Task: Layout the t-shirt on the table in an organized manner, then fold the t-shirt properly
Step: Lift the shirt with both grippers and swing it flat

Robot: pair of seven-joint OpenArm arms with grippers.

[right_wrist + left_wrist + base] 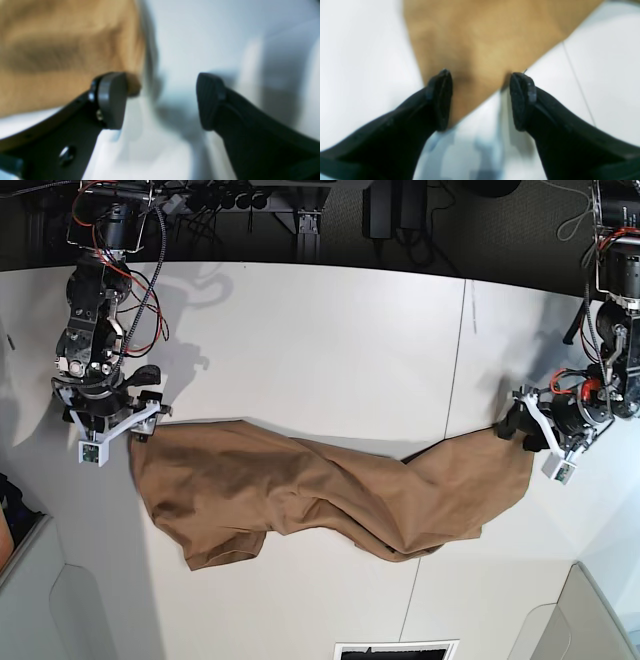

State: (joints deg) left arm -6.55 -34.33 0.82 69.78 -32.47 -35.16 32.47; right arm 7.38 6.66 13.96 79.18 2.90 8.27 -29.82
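Observation:
The tan-brown t-shirt (330,490) lies rumpled and stretched sideways across the white table (320,340). In the base view my right gripper (148,412) is at the shirt's left end and my left gripper (510,428) at its right end. In the left wrist view the left gripper (481,100) is open, and a corner of the shirt (480,45) lies under and between its fingers. In the right wrist view the right gripper (161,100) is open with only table between its fingers. The shirt's edge (62,50) lies beside the left finger (112,100). Both wrist views are blurred.
A thin dark seam (455,360) crosses the table near the shirt's right end. Cables and dark equipment (250,200) line the back edge. Grey panels (100,610) sit at the front corners, and a dark-framed opening (395,650) at the front edge.

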